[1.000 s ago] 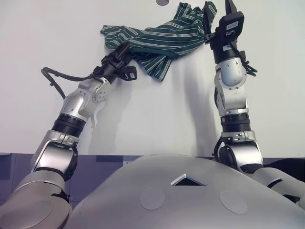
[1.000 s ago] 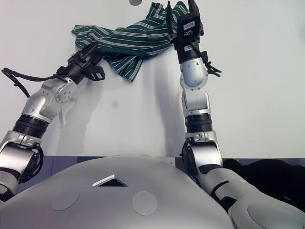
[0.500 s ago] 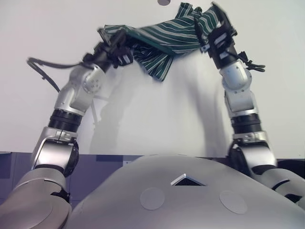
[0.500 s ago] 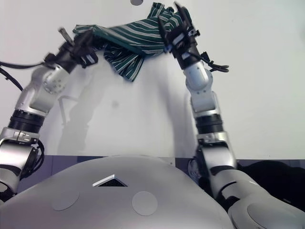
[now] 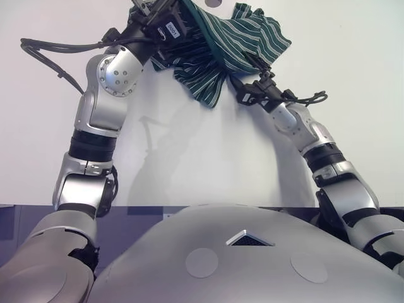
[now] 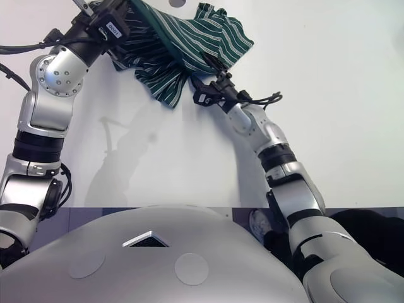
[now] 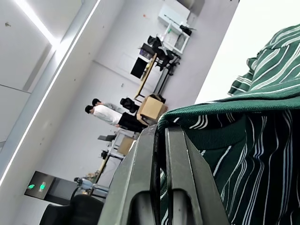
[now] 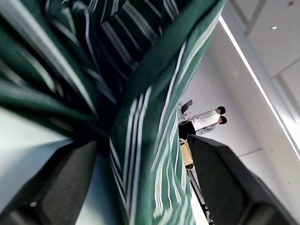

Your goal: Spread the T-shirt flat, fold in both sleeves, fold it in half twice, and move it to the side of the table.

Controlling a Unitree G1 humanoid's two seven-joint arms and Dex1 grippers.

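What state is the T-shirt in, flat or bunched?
Bunched up: the striped T-shirt hangs in folds from the shut left gripper, with the right gripper open around one bunch.

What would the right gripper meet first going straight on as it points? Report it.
The striped T-shirt: the right gripper points into its fabric, which lies between the open fingers. Past the cloth probably the white table, but depth is unclear.
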